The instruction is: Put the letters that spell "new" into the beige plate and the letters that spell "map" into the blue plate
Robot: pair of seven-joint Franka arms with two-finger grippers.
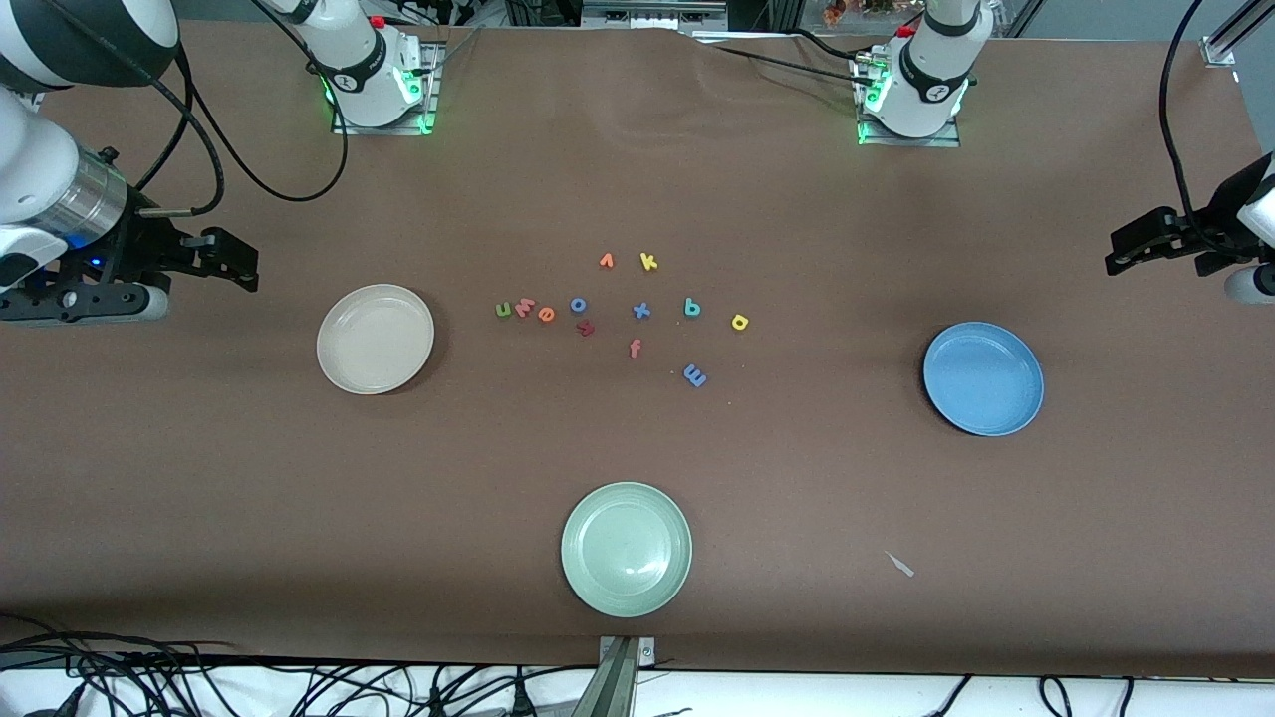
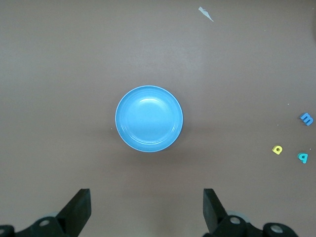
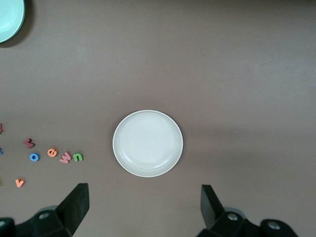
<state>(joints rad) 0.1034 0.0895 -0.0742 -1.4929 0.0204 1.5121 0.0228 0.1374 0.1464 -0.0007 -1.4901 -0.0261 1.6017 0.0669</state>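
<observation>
The beige plate (image 1: 376,339) (image 3: 147,143) lies bare toward the right arm's end. Toward the left arm's end, the blue plate (image 1: 983,378) (image 2: 149,118) holds nothing. Between the plates lie the green n (image 1: 503,310) (image 3: 78,157), pinkish-red w (image 1: 525,306) (image 3: 65,158) and orange e (image 1: 546,315) (image 3: 52,152) in a row. The teal p (image 1: 691,308) (image 2: 302,157), yellow a (image 1: 739,322) (image 2: 277,149) and blue m (image 1: 695,375) (image 2: 306,118) lie closer to the blue plate. My right gripper (image 1: 234,261) (image 3: 144,200) hangs open over bare table beside the beige plate. My left gripper (image 1: 1126,254) (image 2: 146,202) hangs open beside the blue plate.
A pale green plate (image 1: 626,549) (image 3: 7,17) sits nearest the front camera. Other letters mix in: blue o (image 1: 579,305), dark red letter (image 1: 586,328), orange v (image 1: 607,261), yellow k (image 1: 648,262), blue x (image 1: 641,311), pink f (image 1: 635,348). A paper scrap (image 1: 899,564) lies near the front edge.
</observation>
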